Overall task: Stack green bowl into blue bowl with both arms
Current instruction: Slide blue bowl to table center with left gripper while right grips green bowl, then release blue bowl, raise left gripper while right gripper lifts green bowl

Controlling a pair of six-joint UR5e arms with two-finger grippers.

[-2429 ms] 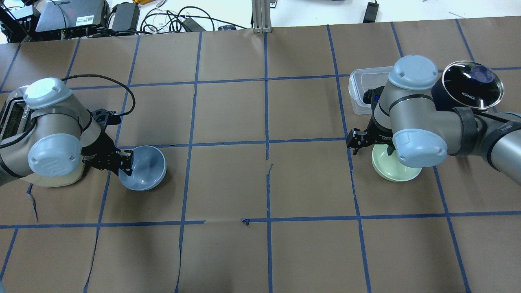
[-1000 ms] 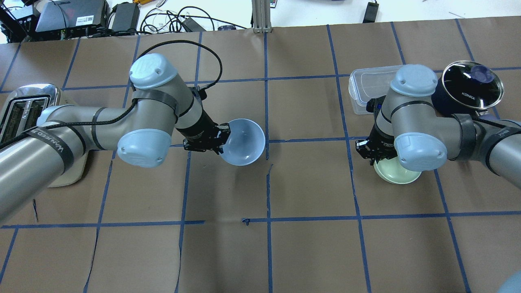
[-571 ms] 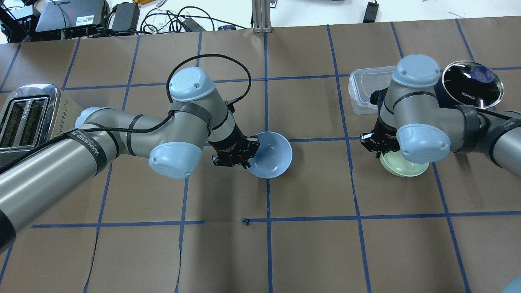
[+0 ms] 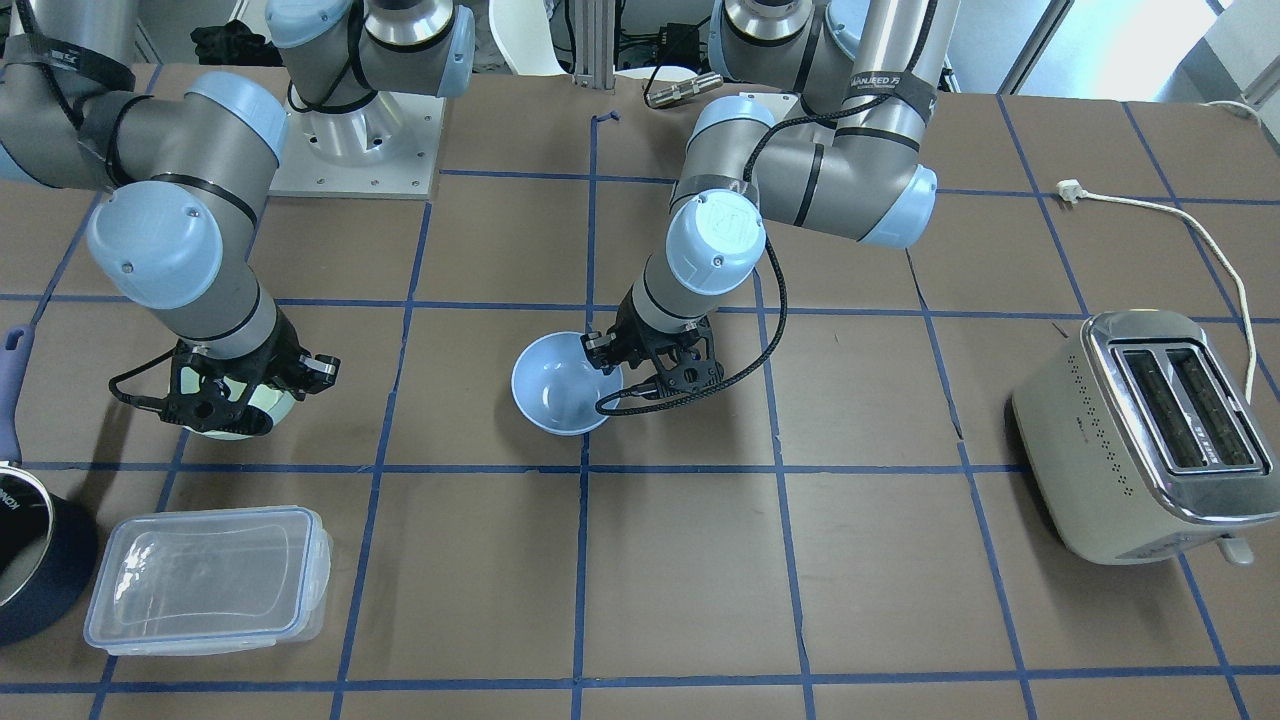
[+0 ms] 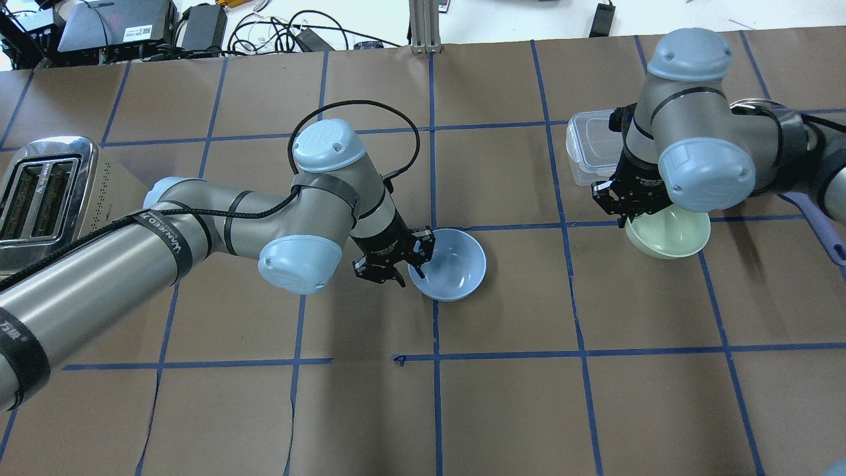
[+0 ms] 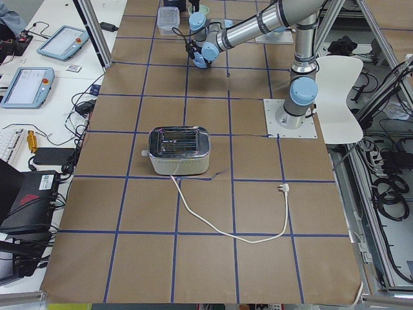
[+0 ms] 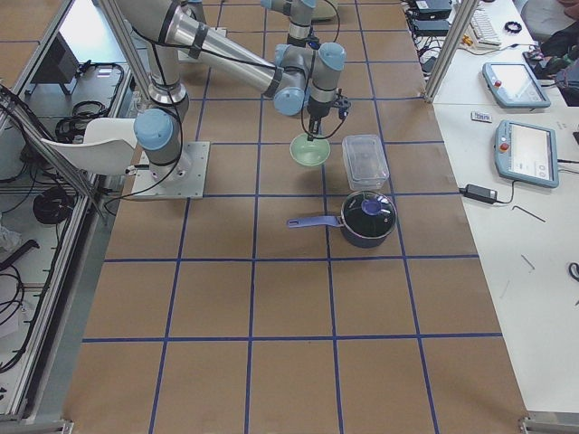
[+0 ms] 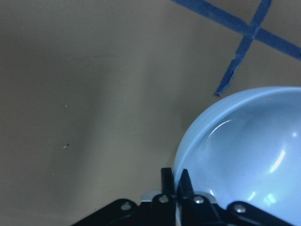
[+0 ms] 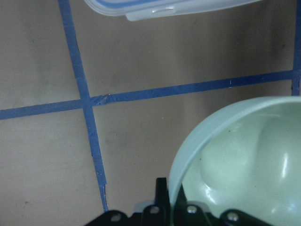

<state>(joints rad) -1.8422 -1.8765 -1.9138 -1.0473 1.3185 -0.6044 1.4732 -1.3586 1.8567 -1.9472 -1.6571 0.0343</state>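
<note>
The pale blue bowl [image 5: 453, 264] is upright near the table's middle, low over or on the paper; I cannot tell which. It also shows in the front view [image 4: 560, 385]. My left gripper [image 5: 420, 259] is shut on its left rim, one finger inside and one outside, as the left wrist view [image 8: 175, 178] shows. The mint-green bowl [image 5: 671, 237] hangs tilted at the right, held off the table. My right gripper [image 5: 631, 219] is shut on its rim, seen close in the right wrist view [image 9: 168, 188] with the bowl [image 9: 244, 165].
A clear lidded container [image 5: 588, 145] lies just behind the green bowl. A dark navy pot [image 7: 366, 217] with a long handle [image 5: 819, 225] stands at the far right. A silver toaster [image 5: 46, 192] stands at the far left, its cord [image 4: 1200, 240] trailing behind it.
My left arm carried the blue bowl from the left side to the table's middle. My right gripper shut on the green bowl's rim and lifted it up and back toward the container.
</note>
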